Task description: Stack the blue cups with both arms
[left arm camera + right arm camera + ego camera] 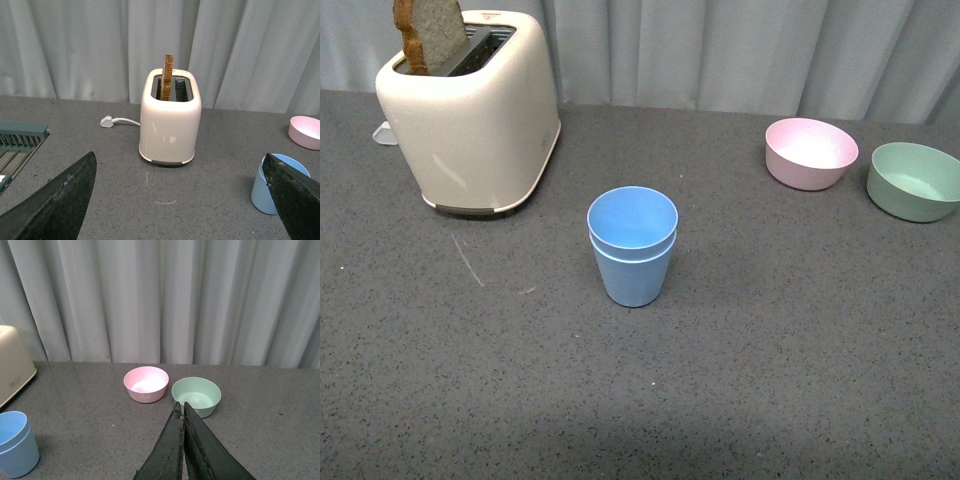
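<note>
Blue cups (632, 245) nested upright, left gripper (182, 200) wide — right gripper (183, 412) pressed closed, empty

I get even, soft light from overhead in all three views, bright enough and sharp. The toaster (470, 120) carries pale glare on its side. The cups (632, 245) cast a faint shadow. The front view's lower edge darkens. The fingers (55, 205) look slightly soft.
</note>
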